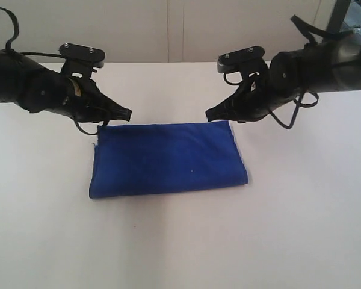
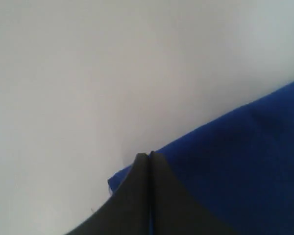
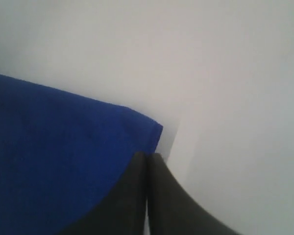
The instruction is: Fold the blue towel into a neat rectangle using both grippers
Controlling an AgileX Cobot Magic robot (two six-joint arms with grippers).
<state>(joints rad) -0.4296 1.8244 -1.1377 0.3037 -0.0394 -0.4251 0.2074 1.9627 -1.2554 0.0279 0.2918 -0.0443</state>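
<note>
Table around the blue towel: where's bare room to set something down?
Widest free patch: table between the blue towel and the camera. Bare strips also left and right of the towel. Crowded: the towel's far edge, where the left gripper and right gripper hang by its far corners.

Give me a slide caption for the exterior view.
Left gripper and right gripper, both closed, near the far corners of the folded blue towel on a white table.

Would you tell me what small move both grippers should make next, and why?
Probably lift both together slightly. The left gripper and right gripper are shut at the blue towel's two corners nearest the arms, and a small lift would show whether cloth is actually pinched.
</note>
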